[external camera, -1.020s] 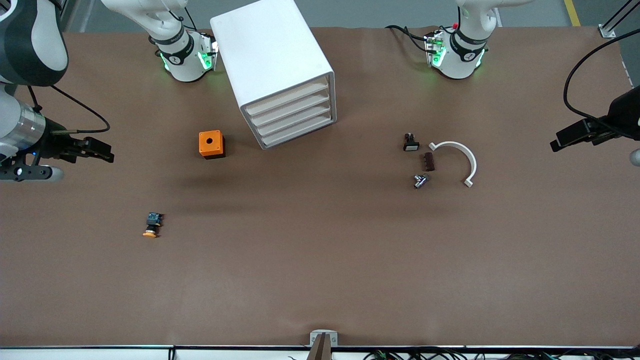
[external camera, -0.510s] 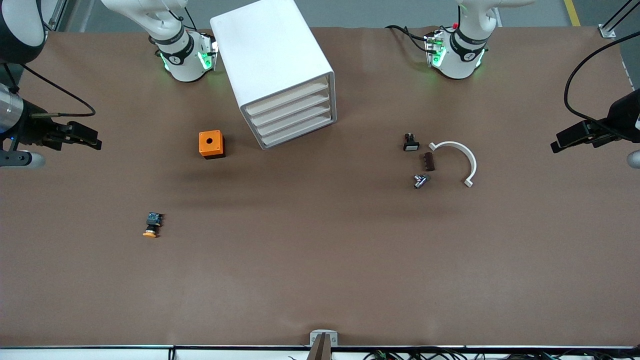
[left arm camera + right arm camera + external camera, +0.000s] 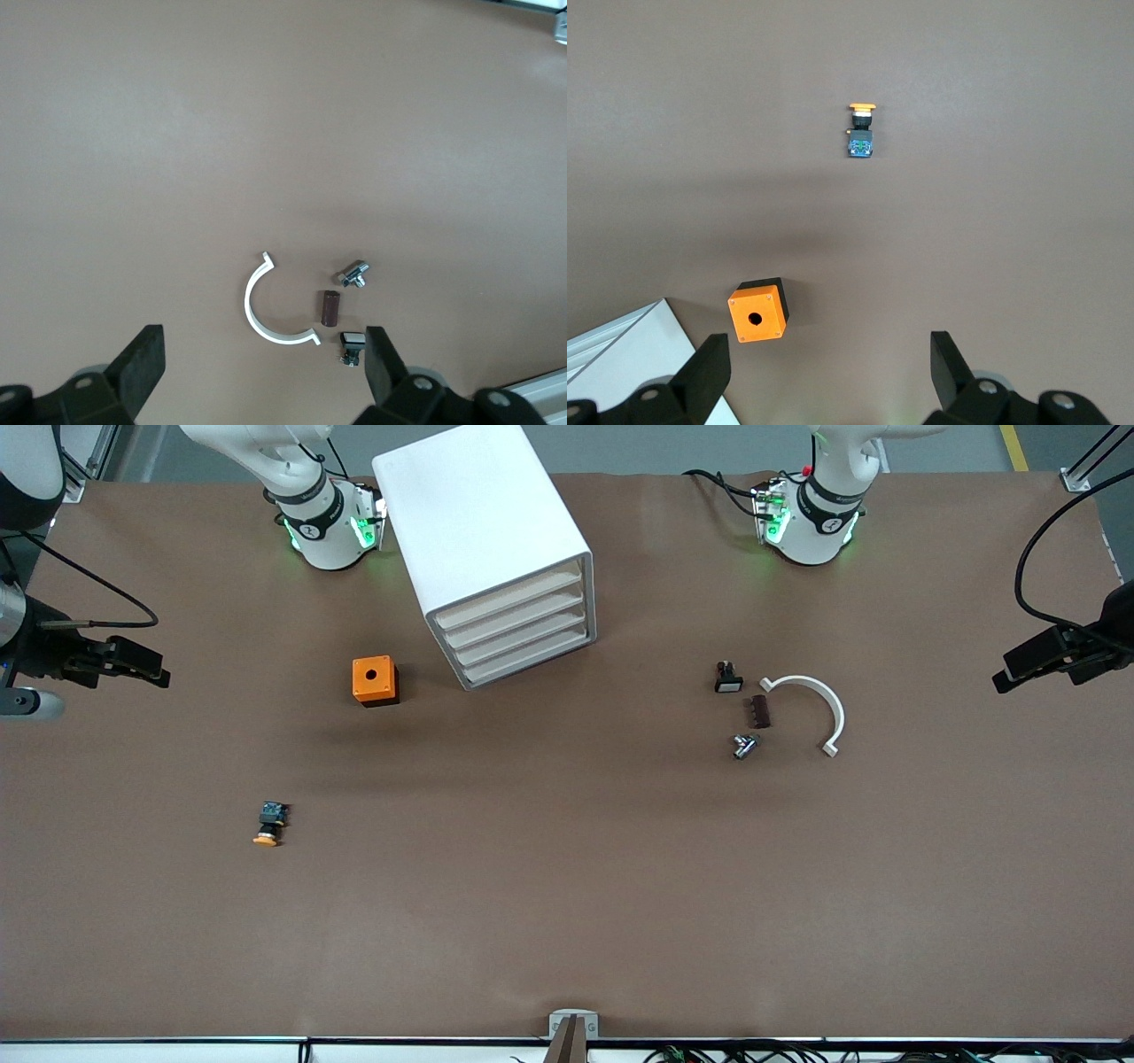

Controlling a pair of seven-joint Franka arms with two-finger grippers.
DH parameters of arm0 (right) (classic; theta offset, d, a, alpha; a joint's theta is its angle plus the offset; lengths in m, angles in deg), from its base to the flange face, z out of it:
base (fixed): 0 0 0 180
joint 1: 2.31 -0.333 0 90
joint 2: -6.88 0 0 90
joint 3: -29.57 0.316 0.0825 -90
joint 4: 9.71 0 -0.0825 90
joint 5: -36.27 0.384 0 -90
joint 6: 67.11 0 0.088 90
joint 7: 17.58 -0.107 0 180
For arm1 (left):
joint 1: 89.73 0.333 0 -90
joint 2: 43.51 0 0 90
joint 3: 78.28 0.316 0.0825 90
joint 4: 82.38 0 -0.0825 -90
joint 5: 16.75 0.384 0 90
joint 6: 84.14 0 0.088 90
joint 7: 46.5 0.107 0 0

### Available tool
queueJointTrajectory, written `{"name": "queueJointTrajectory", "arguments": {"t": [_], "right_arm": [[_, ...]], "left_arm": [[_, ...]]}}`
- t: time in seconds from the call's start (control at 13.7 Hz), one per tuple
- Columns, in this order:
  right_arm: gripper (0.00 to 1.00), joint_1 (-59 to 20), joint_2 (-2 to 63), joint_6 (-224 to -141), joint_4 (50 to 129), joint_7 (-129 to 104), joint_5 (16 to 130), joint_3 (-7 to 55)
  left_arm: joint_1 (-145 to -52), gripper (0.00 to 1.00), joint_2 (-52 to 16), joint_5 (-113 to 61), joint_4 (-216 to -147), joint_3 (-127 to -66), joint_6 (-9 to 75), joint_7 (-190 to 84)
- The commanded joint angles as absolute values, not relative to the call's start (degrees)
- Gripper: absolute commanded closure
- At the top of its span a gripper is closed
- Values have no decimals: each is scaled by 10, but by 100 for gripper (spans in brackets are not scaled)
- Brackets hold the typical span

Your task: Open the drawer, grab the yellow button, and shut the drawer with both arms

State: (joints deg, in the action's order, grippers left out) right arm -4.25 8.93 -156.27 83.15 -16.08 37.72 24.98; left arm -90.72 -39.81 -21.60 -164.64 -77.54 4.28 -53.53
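Note:
The white cabinet [image 3: 483,531] stands between the two arm bases, and its top drawer [image 3: 512,597] is pushed in flush like the three below it. The button [image 3: 268,825], orange cap and bluish end, lies on the bare table, nearer the front camera than the orange cube [image 3: 375,680]; the right wrist view shows it too [image 3: 861,133]. My right gripper [image 3: 162,673] hangs open and empty over the table's edge at the right arm's end, jaws wide [image 3: 828,354]. My left gripper [image 3: 1003,677] hangs open and empty over the left arm's end [image 3: 263,354].
Toward the left arm's end lie a white half-ring [image 3: 819,704], a brown block [image 3: 759,711], a small metal part [image 3: 744,746] and a black part with a white face [image 3: 727,679]. The cabinet's corner [image 3: 629,354] shows beside the orange cube [image 3: 755,312].
The right gripper has drawn back toward the right arm's end of the table. The left gripper has drawn back a little toward the left arm's end. Nothing on the table has moved.

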Motion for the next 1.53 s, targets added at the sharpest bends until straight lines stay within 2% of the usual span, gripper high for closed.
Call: {"name": "queueJointTrajectory", "arguments": {"t": [0.0, 0.22, 1.46], "right_arm": [[0, -28, 93, -1556, 819, -157, 379, 255], [0, -29, 93, -1559, 816, -162, 380, 256], [0, -26, 92, -1554, 791, -165, 377, 255]], "left_arm": [[-911, 1, -431, -202, -1652, -791, 4, -538], [-910, 1, -453, -201, -1672, -798, 1, -534], [-910, 1, -442, -181, -1666, -803, 4, -540]]}}
